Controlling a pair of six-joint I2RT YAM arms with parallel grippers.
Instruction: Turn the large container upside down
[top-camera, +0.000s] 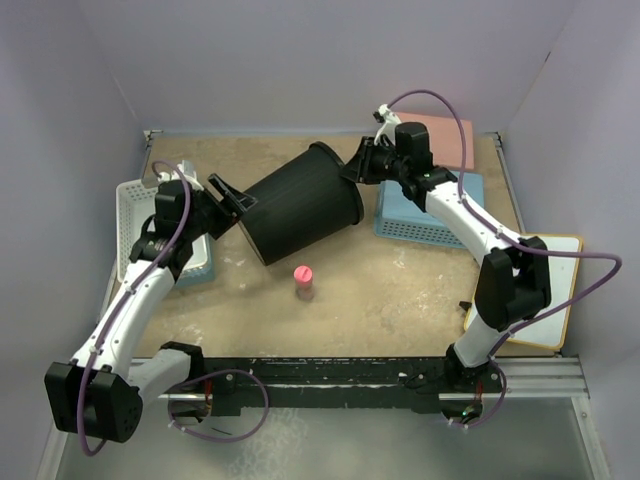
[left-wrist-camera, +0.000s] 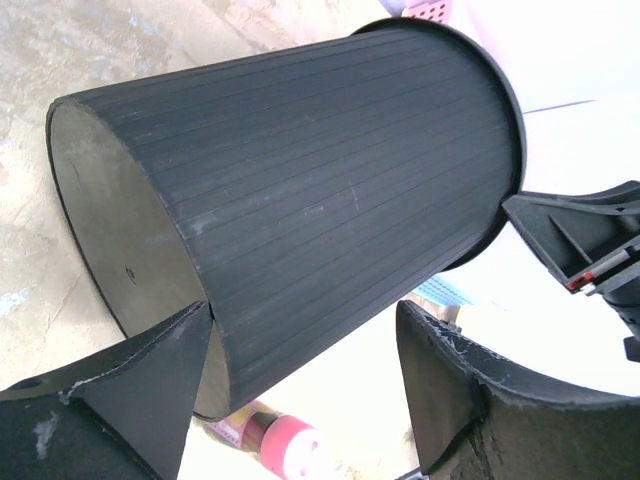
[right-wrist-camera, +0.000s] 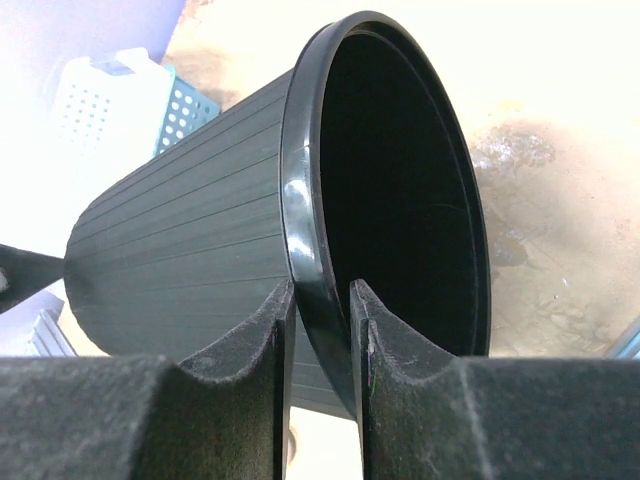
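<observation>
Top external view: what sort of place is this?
Probably a lab test cell: plain walls enclose a worn tabletop, with a black bin and blue basket as props.

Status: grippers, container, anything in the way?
Right gripper pinching the large container by its rim. Left gripper open at its base. Container tipped sideways, not yet inverted. Pink-capped bottle standing close in front.

I see a worn, stained tan tabletop (top-camera: 400, 290) enclosed by plain pale lavender walls (top-camera: 330, 60), brightly lit.
</observation>
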